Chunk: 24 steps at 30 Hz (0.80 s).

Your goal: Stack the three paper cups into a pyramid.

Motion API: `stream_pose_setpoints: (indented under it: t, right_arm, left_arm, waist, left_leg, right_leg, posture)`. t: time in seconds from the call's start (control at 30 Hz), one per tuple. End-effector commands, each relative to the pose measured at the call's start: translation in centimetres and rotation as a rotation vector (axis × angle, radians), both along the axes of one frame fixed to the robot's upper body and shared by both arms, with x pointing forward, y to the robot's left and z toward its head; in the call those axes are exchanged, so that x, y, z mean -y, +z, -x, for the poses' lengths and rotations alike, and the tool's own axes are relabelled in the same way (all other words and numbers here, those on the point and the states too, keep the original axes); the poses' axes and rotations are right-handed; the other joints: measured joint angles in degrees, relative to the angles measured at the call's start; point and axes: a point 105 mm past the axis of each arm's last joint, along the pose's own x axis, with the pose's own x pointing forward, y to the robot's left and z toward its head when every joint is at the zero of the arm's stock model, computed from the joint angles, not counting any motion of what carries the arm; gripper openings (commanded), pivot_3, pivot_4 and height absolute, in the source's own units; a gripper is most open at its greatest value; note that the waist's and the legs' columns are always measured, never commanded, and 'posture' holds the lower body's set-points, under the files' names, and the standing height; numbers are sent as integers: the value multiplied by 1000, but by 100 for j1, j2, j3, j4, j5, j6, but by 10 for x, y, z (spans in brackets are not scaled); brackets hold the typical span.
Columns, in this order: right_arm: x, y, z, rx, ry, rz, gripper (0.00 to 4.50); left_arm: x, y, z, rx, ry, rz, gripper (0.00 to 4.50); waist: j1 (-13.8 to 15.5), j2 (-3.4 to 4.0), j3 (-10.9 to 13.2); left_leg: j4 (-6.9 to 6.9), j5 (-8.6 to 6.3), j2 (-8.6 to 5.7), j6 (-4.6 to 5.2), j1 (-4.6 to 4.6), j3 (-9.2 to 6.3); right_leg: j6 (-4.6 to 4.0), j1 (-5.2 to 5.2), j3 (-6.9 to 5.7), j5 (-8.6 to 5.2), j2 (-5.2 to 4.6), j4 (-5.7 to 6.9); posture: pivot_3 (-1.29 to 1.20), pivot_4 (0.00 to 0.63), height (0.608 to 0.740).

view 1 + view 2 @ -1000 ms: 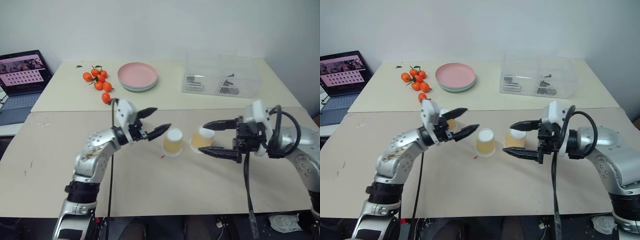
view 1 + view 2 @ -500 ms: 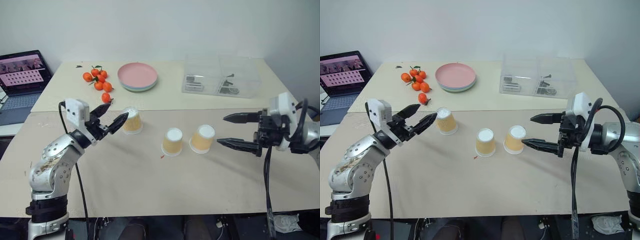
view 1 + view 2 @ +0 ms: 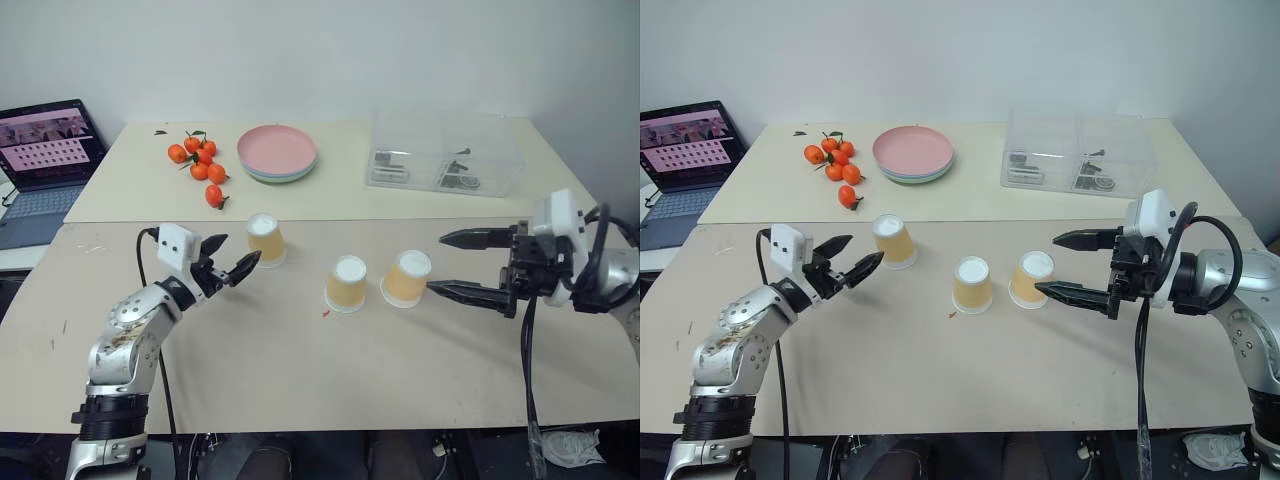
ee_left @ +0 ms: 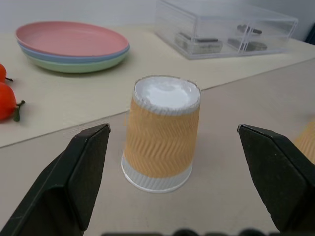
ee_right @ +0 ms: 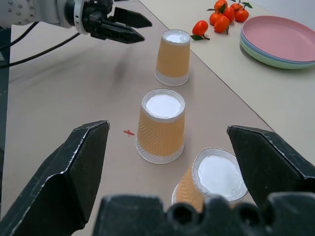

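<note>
We see the three paper cups [image 3: 349, 283] standing upside down, apart in a loose row mid-surface, none stacked. Our left gripper [image 3: 232, 262], jaws released, sits just beside the leftmost; the right gripper [image 3: 452, 265], jaws released, flanks the rightmost. Next: close on one. Since a second ago, both arms have drawn outward.

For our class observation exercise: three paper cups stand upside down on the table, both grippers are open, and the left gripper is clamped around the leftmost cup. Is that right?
Not quite. The left gripper is not clamped around the leftmost cup; the left wrist view shows its open fingers apart from the cup. The other two cups and the open right gripper are as stated.
</note>
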Motion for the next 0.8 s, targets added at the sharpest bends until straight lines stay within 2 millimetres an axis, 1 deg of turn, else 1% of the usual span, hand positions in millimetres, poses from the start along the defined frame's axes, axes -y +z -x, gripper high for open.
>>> stream_pose_setpoints:
  t: [0.03,0.17,0.47,0.8]
  right_arm:
    - [0,15,5,61,-5,-15,4500]
    - [0,15,7,63,-16,-22,4500]
    - [0,18,9,69,-28,-27,4500]
    - [-1,18,7,71,-33,-33,4500]
  left_arm:
    - [3,12,-10,61,-1,-17,4425]
    - [9,8,-22,59,4,-27,4425]
    - [21,6,-33,63,-28,-23,4425]
    - [22,10,-49,83,-29,-56,4425]
  waist:
    - [13,0,0]
    - [34,0,0]
    - [29,-1,0]
    - [26,-1,0]
  left_leg:
    - [0,0,0,0,0,0]
    - [1,0,-2,-1,-2,0]
    - [1,0,-1,-1,-1,0]
    - [1,1,-2,-2,-1,0]
  right_leg:
    - [0,0,0,0,0,0]
    - [0,1,0,0,-1,-2]
    - [0,1,-1,0,-1,-1]
    - [1,1,-1,1,-1,-1]
  posture:
    - [0,150,728]
    - [0,150,728]
    - [0,150,728]
    - [0,150,728]
